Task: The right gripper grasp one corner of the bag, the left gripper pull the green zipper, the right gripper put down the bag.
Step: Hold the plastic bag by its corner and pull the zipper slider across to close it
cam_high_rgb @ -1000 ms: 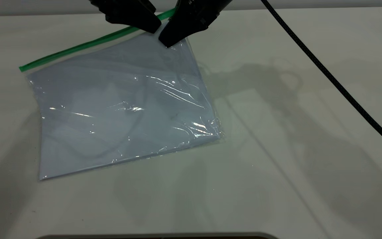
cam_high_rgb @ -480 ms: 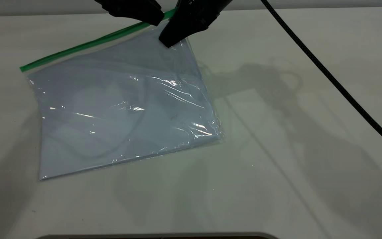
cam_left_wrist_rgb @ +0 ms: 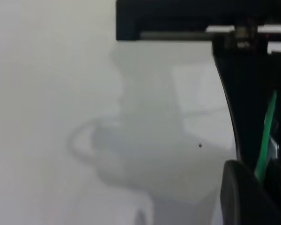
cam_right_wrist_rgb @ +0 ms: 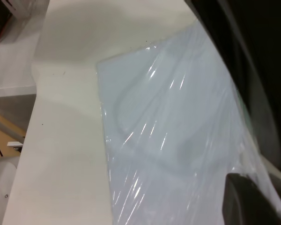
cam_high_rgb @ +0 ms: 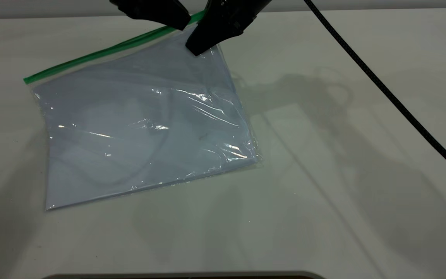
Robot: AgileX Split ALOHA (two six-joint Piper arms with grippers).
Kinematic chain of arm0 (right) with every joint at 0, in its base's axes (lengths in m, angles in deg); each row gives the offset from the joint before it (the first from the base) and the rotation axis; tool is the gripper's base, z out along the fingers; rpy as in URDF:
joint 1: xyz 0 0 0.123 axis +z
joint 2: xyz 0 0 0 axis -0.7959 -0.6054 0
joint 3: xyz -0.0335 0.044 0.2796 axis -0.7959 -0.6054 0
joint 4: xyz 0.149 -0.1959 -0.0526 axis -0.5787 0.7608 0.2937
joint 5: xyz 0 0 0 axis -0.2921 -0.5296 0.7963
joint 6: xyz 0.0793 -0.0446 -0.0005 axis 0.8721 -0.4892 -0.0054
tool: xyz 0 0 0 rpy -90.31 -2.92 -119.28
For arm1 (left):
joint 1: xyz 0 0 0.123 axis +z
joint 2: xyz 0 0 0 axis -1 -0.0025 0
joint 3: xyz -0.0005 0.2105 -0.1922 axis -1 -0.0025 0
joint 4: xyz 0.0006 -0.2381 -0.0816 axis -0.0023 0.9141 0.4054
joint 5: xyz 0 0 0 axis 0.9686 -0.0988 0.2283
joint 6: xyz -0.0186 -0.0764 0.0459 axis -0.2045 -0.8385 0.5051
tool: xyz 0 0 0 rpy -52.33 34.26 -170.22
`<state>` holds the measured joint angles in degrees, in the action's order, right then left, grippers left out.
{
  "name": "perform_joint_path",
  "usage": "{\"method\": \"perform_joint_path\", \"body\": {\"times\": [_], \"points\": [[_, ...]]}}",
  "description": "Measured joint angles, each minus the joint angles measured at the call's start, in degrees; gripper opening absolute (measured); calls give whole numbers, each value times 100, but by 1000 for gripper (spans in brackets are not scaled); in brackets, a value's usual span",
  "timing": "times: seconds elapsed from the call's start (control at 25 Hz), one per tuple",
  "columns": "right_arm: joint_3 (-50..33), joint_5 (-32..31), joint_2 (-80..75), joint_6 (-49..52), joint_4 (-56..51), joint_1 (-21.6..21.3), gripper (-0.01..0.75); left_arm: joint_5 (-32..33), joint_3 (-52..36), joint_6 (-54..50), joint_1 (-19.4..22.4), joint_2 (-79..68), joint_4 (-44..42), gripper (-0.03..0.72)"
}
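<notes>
The bag (cam_high_rgb: 141, 124) is held up over the white table (cam_high_rgb: 343, 186), left of centre, turned askew, its far right corner lifted well clear. It is a clear, glossy pouch holding pale bluish-white sheets; nothing else shows inside. I judge it light, floppy and slick, the film crinkling easily, the sheets lending a little stiffness. The corner is the best hold: the film there is thin enough to pinch flat.

The green zipper (cam_high_rgb: 103, 52) runs along the far long edge, from its left end up to the grippers. The slider tab is not clearly visible.

The right gripper (cam_high_rgb: 199, 48) is clamped on that far right corner, its tip pressed into the plastic just below the zipper. A black braided cable (cam_high_rgb: 381, 89) trails from it across the table's right side.

The left gripper (cam_high_rgb: 180, 23) sits just beside it to the left, over the zipper; the wrist view shows the green strip between its fingers (cam_left_wrist_rgb: 243, 187), but whether they have pinched shut on it I cannot tell.

The pull looks not yet begun.
</notes>
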<state>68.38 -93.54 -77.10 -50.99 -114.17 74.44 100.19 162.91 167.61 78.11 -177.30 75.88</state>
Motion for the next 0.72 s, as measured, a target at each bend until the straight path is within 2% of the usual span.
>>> {"method": "perform_joint_path", "body": {"times": [0.12, 0.28, 0.72], "points": [[0, -19, 0, 5, 24, 0, 34, 7, 0, -50, 0, 0, -88, 134], [0, -38, 0, 46, 24, -34, 34, 25, 0, -57, 0, 0, -88, 59], [0, -270, 0, 198, -120, -377, 34, -42, 37, -57, -1, 0, -76, 55]]}}
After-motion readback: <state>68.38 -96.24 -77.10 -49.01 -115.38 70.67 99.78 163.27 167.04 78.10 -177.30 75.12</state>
